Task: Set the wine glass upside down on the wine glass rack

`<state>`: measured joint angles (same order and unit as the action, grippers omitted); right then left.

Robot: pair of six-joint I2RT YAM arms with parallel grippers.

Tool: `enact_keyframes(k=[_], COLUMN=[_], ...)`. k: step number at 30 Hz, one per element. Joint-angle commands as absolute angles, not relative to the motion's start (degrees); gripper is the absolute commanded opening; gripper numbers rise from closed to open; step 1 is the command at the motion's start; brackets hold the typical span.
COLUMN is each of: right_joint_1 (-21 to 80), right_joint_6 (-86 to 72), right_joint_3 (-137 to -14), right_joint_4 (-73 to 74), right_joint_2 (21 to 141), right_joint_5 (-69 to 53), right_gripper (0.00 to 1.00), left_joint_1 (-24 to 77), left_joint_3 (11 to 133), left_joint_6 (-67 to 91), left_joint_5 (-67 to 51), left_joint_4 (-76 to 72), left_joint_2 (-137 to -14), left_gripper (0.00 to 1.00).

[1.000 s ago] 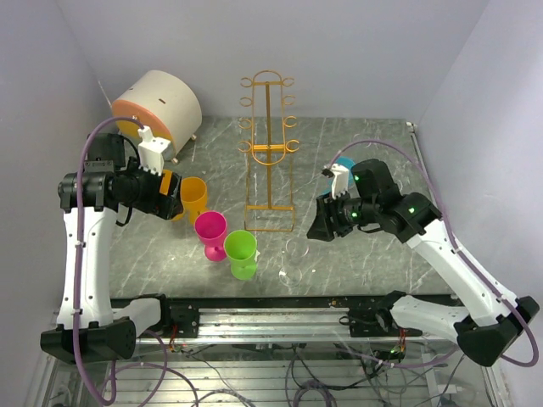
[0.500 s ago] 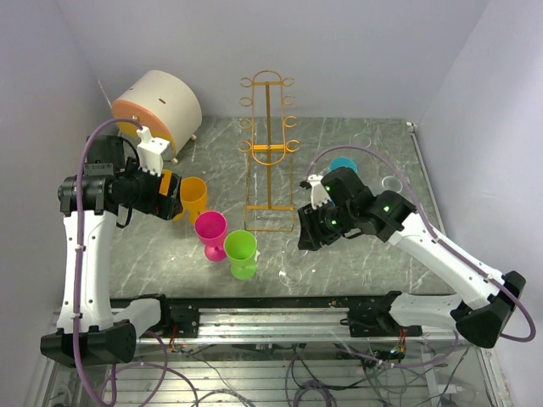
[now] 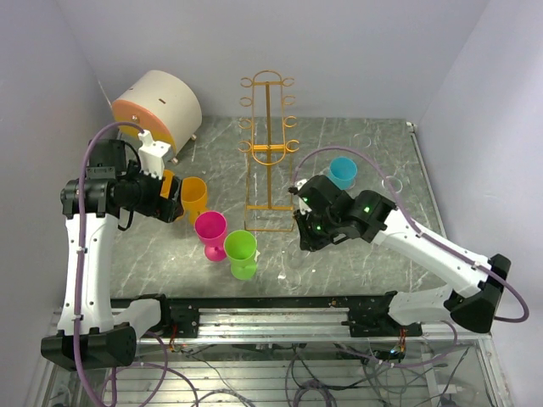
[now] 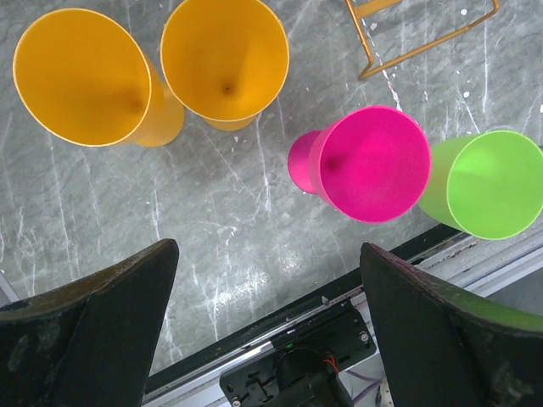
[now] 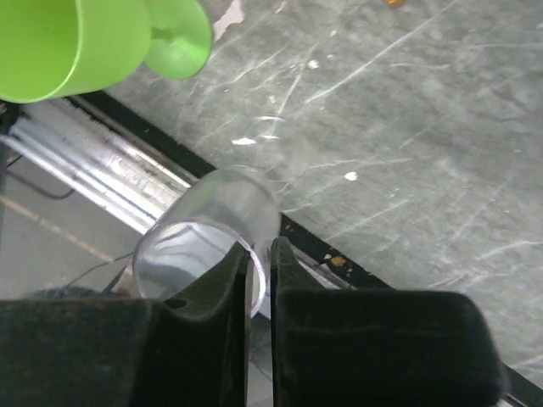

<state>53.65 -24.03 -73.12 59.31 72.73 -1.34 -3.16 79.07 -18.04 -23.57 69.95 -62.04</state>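
Right claw [image 5: 259, 254] — now on wine glass [image 5: 205, 219]

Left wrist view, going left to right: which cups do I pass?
first orange cup → second orange cup → pink cup → green cup

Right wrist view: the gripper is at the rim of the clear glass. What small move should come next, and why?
Probably a short, straight lift. The right gripper pinches the wine glass at its rim, one finger inside and one outside, and the green cup stands close by; rising first should clear it before heading to the wine glass rack.
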Motion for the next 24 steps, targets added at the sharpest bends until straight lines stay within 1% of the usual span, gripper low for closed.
enact_keyframes(k=[1,4,9,13,16,19,24], right_joint_1=[56.3,57.4,58.1,58.1,58.1,58.1,58.1], right_joint_6=[-27.8,-29.3,-30.6,-29.4,-27.5,-25.4,-22.7], right_joint_3=[-75.8,-78.2,-84.0,-89.1,-93.7,-97.0,-100.3], right_joint_4=[64.1,65.8,69.5,70.9,67.3,59.5,52.3], right_joint_2=[75.0,74.3,70.9,67.4,65.4,63.9,65.3], right_joint_5=[5.1,7.6,10.8,11.6,8.2,1.5,0.6], right_gripper=[0.0,0.0,0.0,0.0,0.0,0.0,0.0], left_joint_1=[-2.7,-2.8,-2.7,-2.7,-2.7,-2.7,-4.2], left_joint_3=[78.6,80.1,88.1,94.2,97.1,96.4,94.5], left_joint_6=[-18.8,-18.9,-16.0,-6.1,5.7,13.4,24.4], left_joint_5=[-23.4,-24.4,-24.0,-23.9,-20.7,-22.6,-26.6], left_joint_4=[68.1,69.1,70.4,69.4,66.5,61.1,54.7], left_joint_2=[-61.2,-61.5,-61.9,-61.6,-60.1,-56.7,-53.9], left_gripper=[1.0,1.0,1.0,1.0,1.0,0.99,0.99])
